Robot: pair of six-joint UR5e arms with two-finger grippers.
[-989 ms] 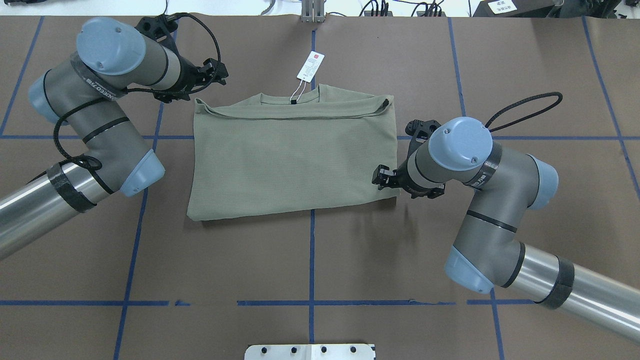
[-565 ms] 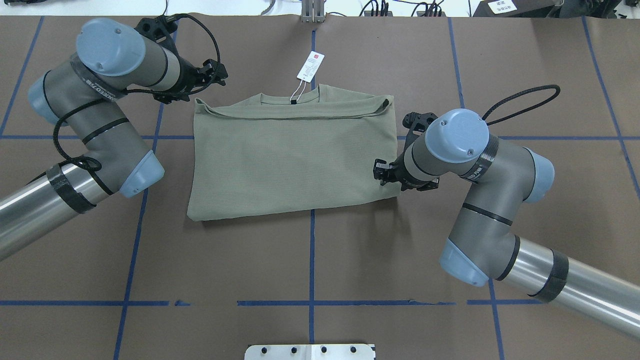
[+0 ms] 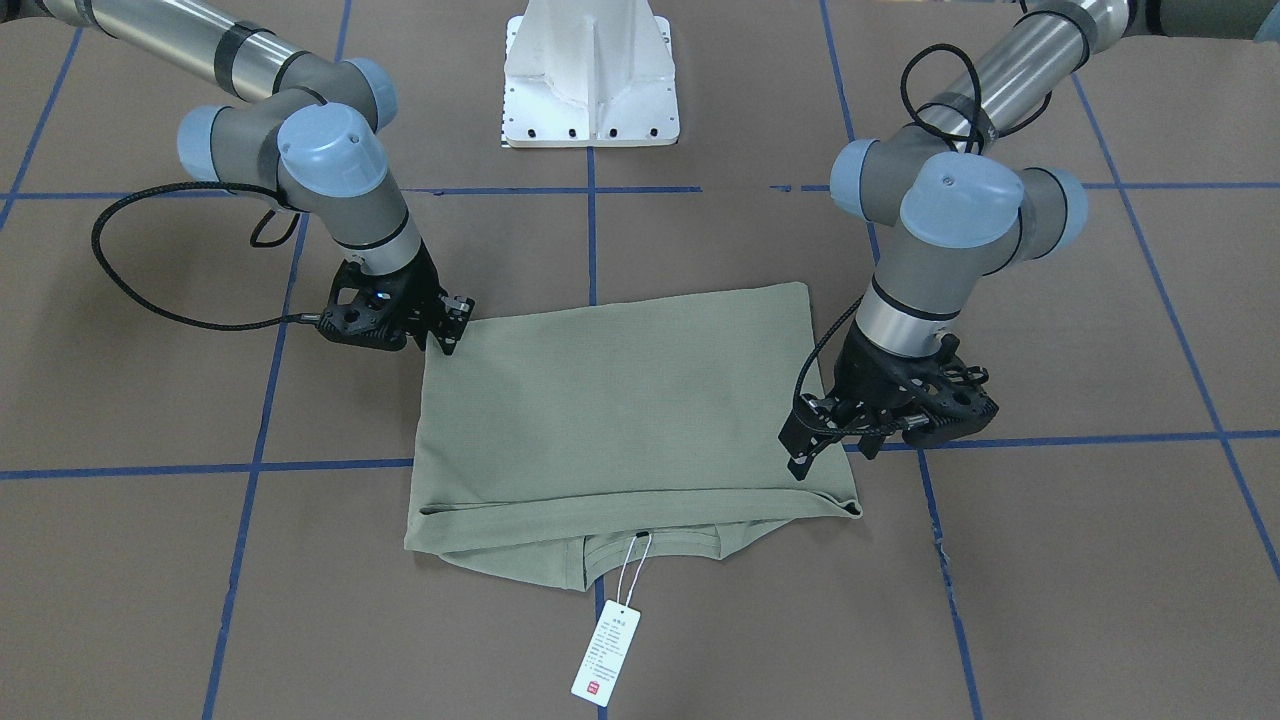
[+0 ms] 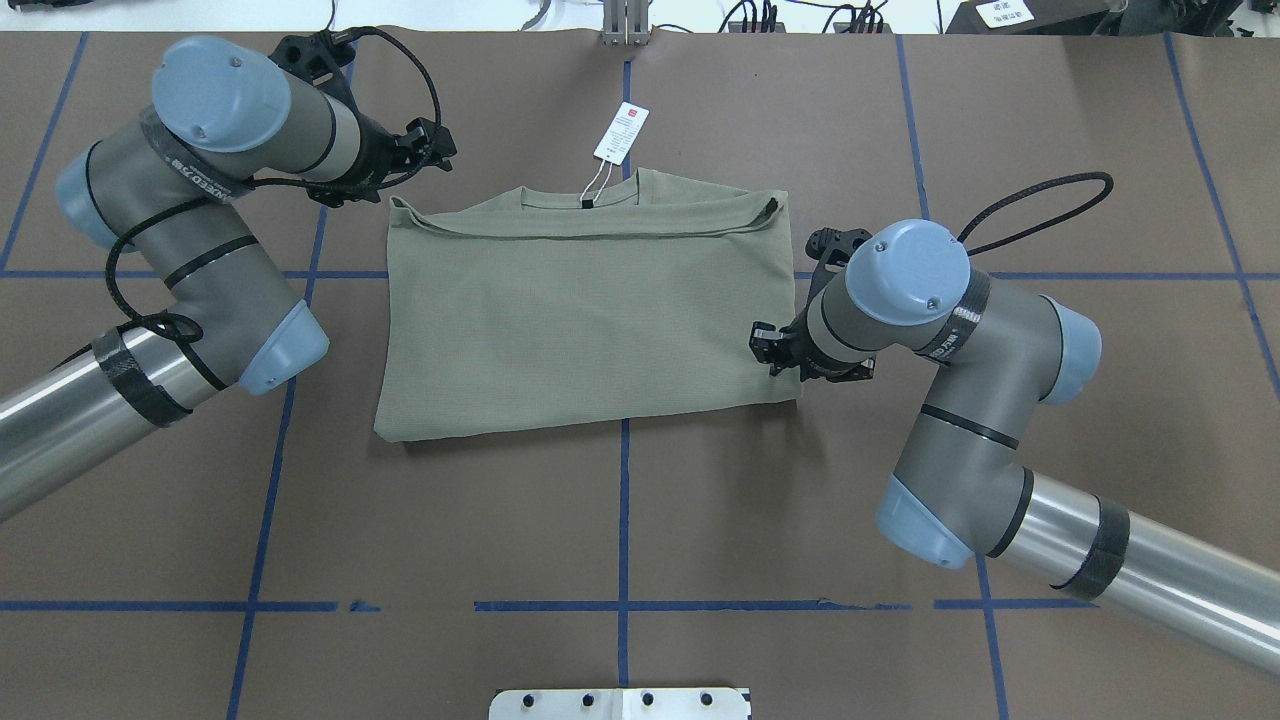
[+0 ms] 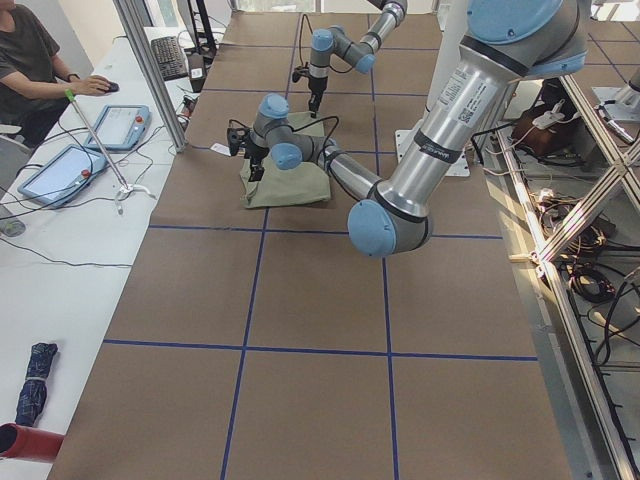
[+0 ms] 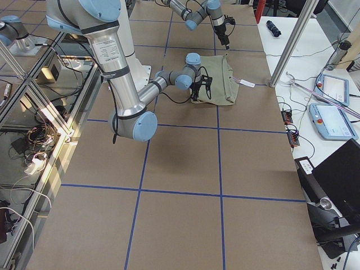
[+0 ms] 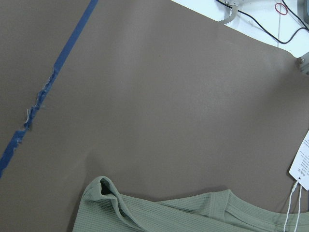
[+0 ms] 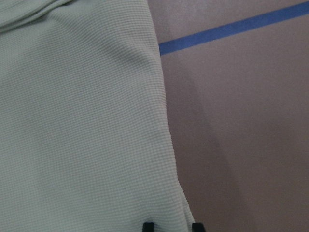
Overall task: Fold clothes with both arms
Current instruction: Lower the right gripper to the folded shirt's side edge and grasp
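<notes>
The sage-green shirt (image 4: 580, 310) lies folded into a flat rectangle at mid-table, neckline toward the far edge, and also shows in the front view (image 3: 620, 410). Its white hang tag (image 4: 621, 131) rests on the table past the collar. My left gripper (image 4: 432, 143) hovers just beyond the shirt's far-left corner, open and holding nothing; its wrist view shows that corner (image 7: 104, 186) and no fingers. My right gripper (image 4: 766, 352) is low over the shirt's right edge, partly open and closing. In the right wrist view the cloth's edge (image 8: 166, 145) runs down between its two fingertips (image 8: 148, 225).
Blue tape lines (image 4: 624, 500) grid the brown table cover. The white pedestal base (image 3: 590, 80) stands at the robot's side of the table. In the left side view a person (image 5: 30, 60) sits at a desk with tablets (image 5: 125, 125) beyond a metal post (image 5: 150, 75).
My right arm has shifted a little left and toward the far side, closing in on the shirt's right edge. The left arm and the shirt have stayed put.
</notes>
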